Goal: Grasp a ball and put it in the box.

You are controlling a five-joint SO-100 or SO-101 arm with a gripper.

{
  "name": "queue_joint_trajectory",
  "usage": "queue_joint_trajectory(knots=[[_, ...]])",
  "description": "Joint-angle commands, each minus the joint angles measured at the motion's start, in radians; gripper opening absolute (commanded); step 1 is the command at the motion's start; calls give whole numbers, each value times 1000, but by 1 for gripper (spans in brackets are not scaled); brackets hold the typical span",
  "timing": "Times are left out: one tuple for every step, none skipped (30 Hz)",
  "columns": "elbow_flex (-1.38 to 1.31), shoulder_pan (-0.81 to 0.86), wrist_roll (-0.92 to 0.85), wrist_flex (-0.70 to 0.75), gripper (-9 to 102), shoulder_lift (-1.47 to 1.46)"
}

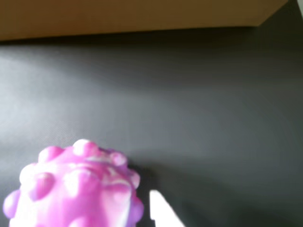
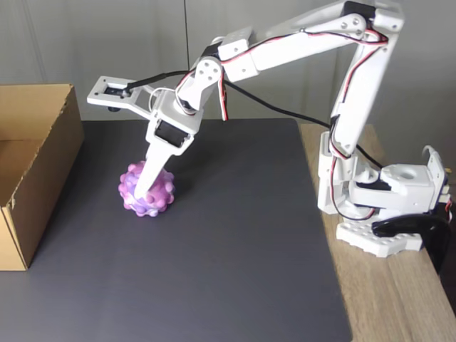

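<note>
The bumpy pink and lavender ball (image 2: 148, 192) rests on the dark mat, right of the box. My gripper (image 2: 145, 191) reaches down over it, and one white finger lies across its front. In the wrist view the ball (image 1: 75, 189) sits at the bottom left. A white fingertip (image 1: 163, 213) stands just right of it with a thin dark gap between them, so the jaws look open around the ball. The other finger is hidden. The brown cardboard box (image 2: 43, 171) stands open-topped at the left edge, and its wall (image 1: 132, 16) runs along the top of the wrist view.
A dark grey mat (image 2: 235, 249) covers most of the table. The arm's white base (image 2: 385, 214) is clamped on the bare wooden strip at the right. A black cable hangs along the arm.
</note>
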Motion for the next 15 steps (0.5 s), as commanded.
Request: queue_joint_trajectory(knots=[[-58, 9, 11, -26, 47, -14], [-66, 11, 11, -29, 48, -29], [-74, 12, 12, -32, 48, -43], [-80, 12, 12, -37, 48, -57], [-87, 14, 12, -38, 49, -72], [-92, 15, 12, -43, 49, -84], [-94, 15, 15, -52, 49, -95], [-94, 15, 17, -60, 49, -106], [-95, 15, 20, -64, 49, -117], [-95, 15, 21, -67, 49, -126], [-95, 15, 21, -69, 49, -135], [-95, 15, 23, -72, 48, -143], [-95, 15, 25, -72, 48, -150], [-95, 15, 25, -75, 48, -158], [-95, 15, 25, -78, 48, -164]])
